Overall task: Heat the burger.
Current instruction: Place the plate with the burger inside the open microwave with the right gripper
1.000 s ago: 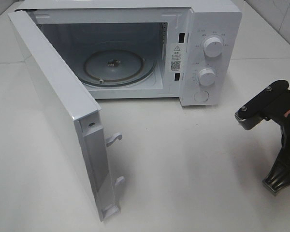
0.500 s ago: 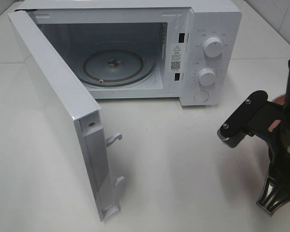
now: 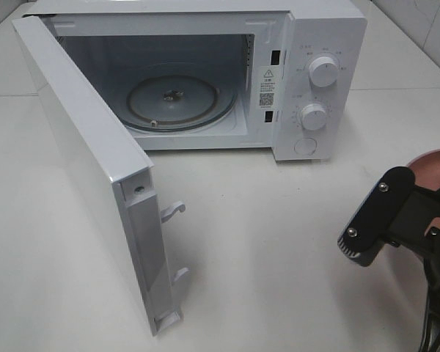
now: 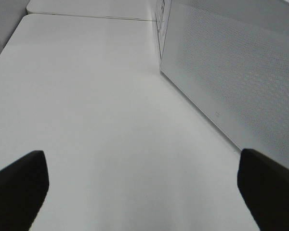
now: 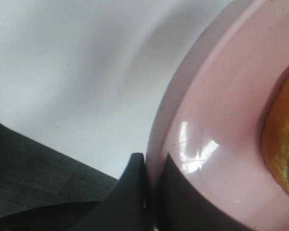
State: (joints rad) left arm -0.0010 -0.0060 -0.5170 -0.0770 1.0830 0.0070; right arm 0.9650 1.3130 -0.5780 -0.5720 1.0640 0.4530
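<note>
The big white surface goes all across the high view. On it, at the back, sits a white microwave. Its door is swung wide open to the left. The left wrist view shows the door's dotted side close by. Inside the microwave lies a round glass tray with nothing on it.

The black right arm comes in at the right edge of the high view. Just behind it peeks a pink plate, off to the right of the microwave and in front of it. Most of the plate is hidden.

The burger sits on that plate. Only a bit of its golden-brown bun shows, in the right wrist view.

The right claw is closed tight on the plate's rim, one finger outside and one inside. I cannot tell if the plate is touching the surface.

The left claw is spread wide open above the bare surface, beside the door. It grips nothing.

Two round white knobs, an upper one and a lower one, sit on the microwave's front.
</note>
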